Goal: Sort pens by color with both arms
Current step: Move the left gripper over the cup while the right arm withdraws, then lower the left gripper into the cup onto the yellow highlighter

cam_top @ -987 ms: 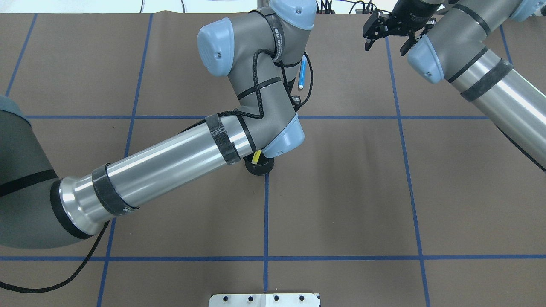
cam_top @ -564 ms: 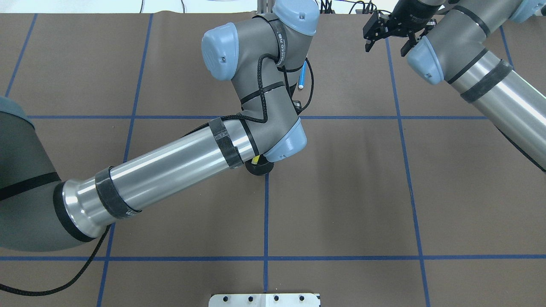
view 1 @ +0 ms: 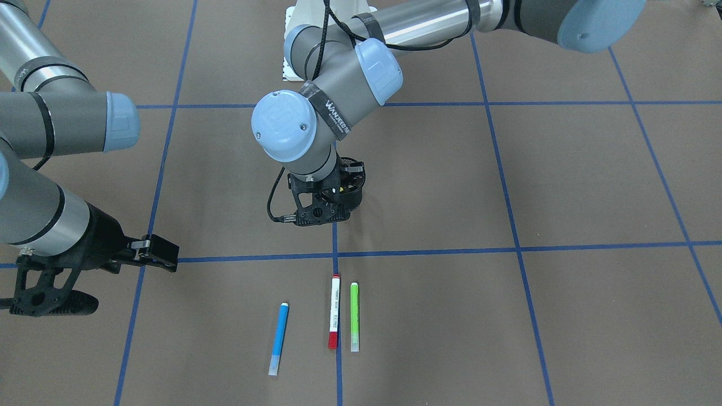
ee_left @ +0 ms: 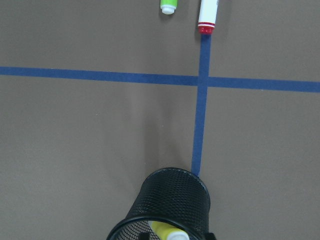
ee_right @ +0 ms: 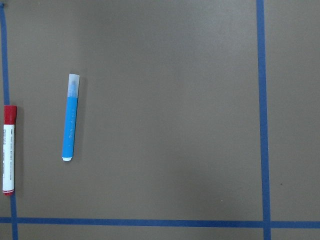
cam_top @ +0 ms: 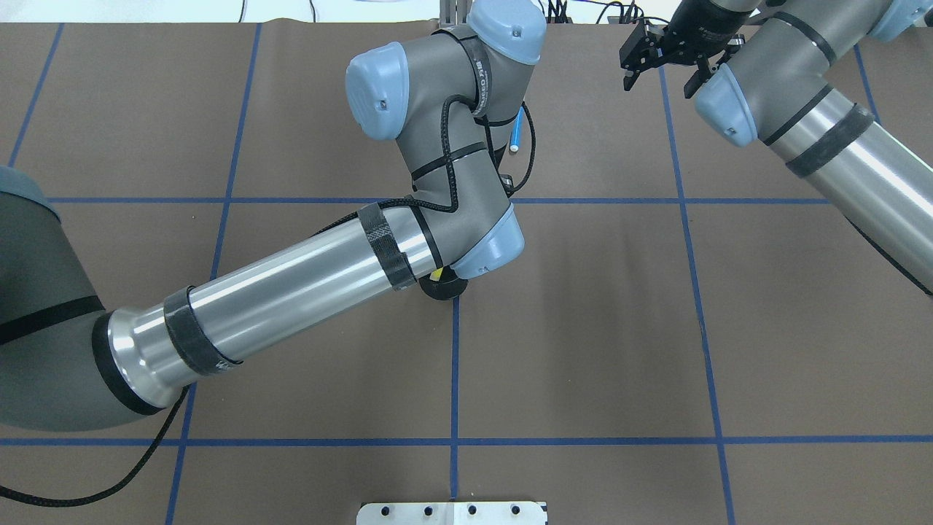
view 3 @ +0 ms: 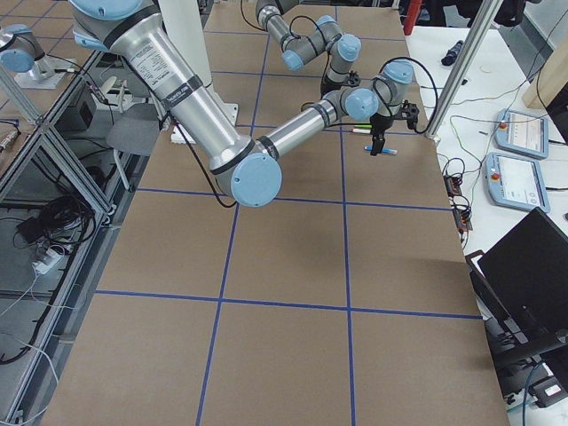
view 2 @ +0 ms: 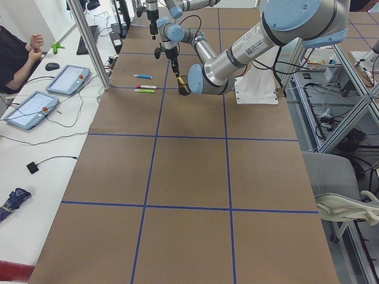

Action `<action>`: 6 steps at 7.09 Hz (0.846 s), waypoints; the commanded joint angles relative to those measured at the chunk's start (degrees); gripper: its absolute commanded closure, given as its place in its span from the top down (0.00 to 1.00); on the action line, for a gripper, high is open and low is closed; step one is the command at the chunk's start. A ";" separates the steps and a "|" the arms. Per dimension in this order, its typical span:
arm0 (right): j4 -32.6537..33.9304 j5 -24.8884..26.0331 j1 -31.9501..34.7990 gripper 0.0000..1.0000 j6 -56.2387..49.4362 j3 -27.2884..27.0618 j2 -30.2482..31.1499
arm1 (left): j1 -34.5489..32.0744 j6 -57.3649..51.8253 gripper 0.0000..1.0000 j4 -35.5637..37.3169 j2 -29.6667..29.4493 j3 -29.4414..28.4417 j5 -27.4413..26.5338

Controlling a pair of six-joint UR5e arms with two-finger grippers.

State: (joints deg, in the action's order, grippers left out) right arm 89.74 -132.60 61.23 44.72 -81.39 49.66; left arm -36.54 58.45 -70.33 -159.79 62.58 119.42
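I have the left hand [view 1: 322,198] straight above the black mesh cup [ee_left: 175,192] mid-bench, with the yellow pen [ee_left: 167,231] standing near upright inside it just beneath; I cannot tell whether that hand is closed, while the right hand [cam_top: 656,84] hangs open and empty at the far right.

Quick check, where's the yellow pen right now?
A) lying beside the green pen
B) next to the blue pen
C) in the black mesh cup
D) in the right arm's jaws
C: the left wrist view shows the yellow pen inside the rim of the black mesh cup. Only the blue pen, red-capped pen and green pen lie flat outside it.
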 commanded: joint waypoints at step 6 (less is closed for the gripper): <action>0.00 0.15 -0.15 0.99 -0.08 0.00 0.18 | 0.94 0.52 0.40 -0.16 0.00 -0.53 -0.68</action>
State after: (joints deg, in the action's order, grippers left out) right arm 89.74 -132.45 61.08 44.68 -81.39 49.77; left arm -35.73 58.81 -70.49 -159.78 61.95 118.74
